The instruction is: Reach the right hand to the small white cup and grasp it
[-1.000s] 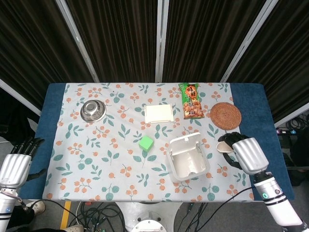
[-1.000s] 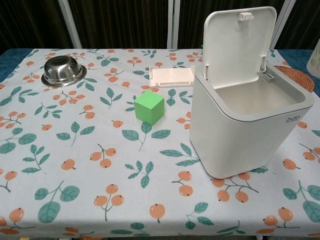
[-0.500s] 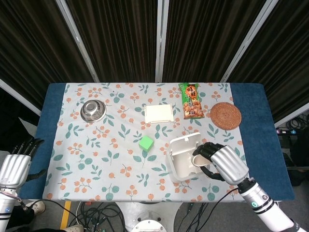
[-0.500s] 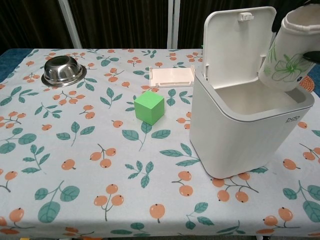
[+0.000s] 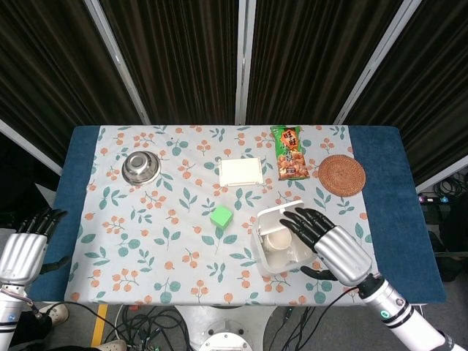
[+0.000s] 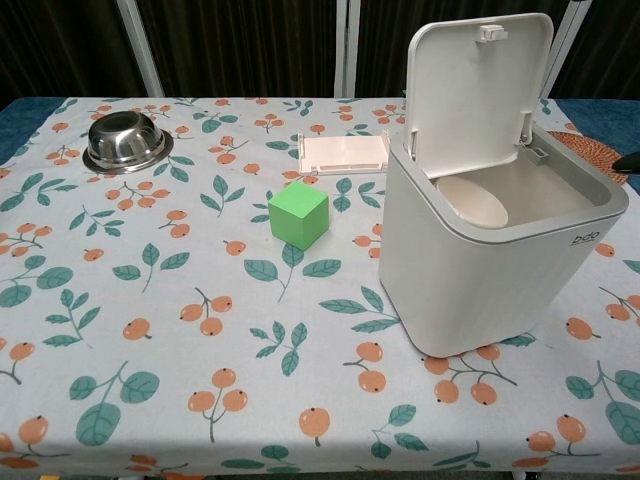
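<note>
The small white cup lies inside the open white bin, seen in the chest view as a pale rounded shape against the inner wall of the bin. My right hand hovers over the bin's right side with its fingers spread and nothing in them, apart from the cup. Only a dark tip of it shows at the right edge of the chest view. My left hand hangs off the table's front left corner, fingers extended and holding nothing.
A green cube sits left of the bin. Further back are a steel bowl, a flat white box, a snack bag and a woven coaster. The bin's lid stands upright.
My right hand carried the cup from right of the bin to over it and let it go; the cup now lies inside and the fingers have spread.
</note>
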You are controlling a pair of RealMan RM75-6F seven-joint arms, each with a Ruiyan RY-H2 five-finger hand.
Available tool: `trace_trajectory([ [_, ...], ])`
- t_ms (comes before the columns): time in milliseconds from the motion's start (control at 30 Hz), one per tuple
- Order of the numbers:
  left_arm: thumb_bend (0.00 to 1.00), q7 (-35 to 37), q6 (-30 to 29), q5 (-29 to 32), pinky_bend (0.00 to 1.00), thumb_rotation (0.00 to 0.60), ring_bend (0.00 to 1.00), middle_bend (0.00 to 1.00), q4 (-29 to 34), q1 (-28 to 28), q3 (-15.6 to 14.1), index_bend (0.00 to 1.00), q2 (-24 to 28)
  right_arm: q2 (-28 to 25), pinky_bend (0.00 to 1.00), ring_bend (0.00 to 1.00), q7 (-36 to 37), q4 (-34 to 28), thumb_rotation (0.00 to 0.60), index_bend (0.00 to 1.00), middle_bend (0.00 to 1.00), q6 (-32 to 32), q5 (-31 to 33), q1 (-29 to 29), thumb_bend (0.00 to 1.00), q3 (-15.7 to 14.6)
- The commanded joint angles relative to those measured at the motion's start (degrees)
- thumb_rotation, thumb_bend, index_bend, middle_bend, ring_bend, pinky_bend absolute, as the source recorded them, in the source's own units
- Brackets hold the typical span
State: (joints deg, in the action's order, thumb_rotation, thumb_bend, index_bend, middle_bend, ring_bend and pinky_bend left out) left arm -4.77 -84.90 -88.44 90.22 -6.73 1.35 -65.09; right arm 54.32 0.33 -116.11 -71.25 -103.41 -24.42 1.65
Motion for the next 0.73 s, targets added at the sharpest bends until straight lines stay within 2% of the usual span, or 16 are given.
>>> trace_trajectory([
  [33,0.03,0.1,-0.3,-0.1,0.19,0.600,0.09,0.16,0.0,0.1,0.0,0.17,0.0,-1.3,0.10,0.00,-0.3,0.2,0.600,0.00,0.05,-2.7,-1.1,1.6,0.05,-0.4],
  [133,0.03,0.1,-0.5,-0.2,0.19,0.600,0.09,0.16,0.1,0.2,0.1,0.17,0.1,-2.4,0.08,0.00,-4.1,2.6,0.600,0.00,0.05,-8.9,-1.1,5.7,0.05,-0.6],
  [267,0.03,0.0,-1.1,-0.5,0.19,0.600,0.09,0.16,0.2,0.2,0.2,0.17,0.2,-1.1,0.01,0.00,-11.6,7.9,0.600,0.00,0.00,-15.9,3.3,12.1,0.05,-0.6],
  [367,0.03,-0.3,-1.4,-0.7,0.19,0.600,0.09,0.16,0.5,0.2,0.4,0.17,0.3,1.1,0.00,0.00,-10.4,13.5,0.600,0.00,0.00,-19.4,7.2,15.6,0.05,-0.7],
  [467,0.03,-0.8,-1.8,-0.7,0.19,0.600,0.09,0.16,0.9,0.3,0.5,0.17,0.5,3.3,0.00,0.00,-9.9,19.3,0.600,0.00,0.00,-20.7,12.4,18.1,0.06,-0.1],
  [600,0.03,-1.4,-2.1,-0.6,0.19,0.600,0.09,0.16,1.9,0.2,0.9,0.17,0.8,5.4,0.00,0.00,-9.3,24.1,0.600,0.00,0.00,-19.2,19.3,20.0,0.06,0.7],
  [733,0.03,-2.1,-1.8,-0.7,0.19,0.600,0.09,0.16,2.4,0.0,0.9,0.17,1.1,6.6,0.00,0.00,-6.9,27.0,0.600,0.00,0.00,-17.2,21.6,20.5,0.07,0.9],
])
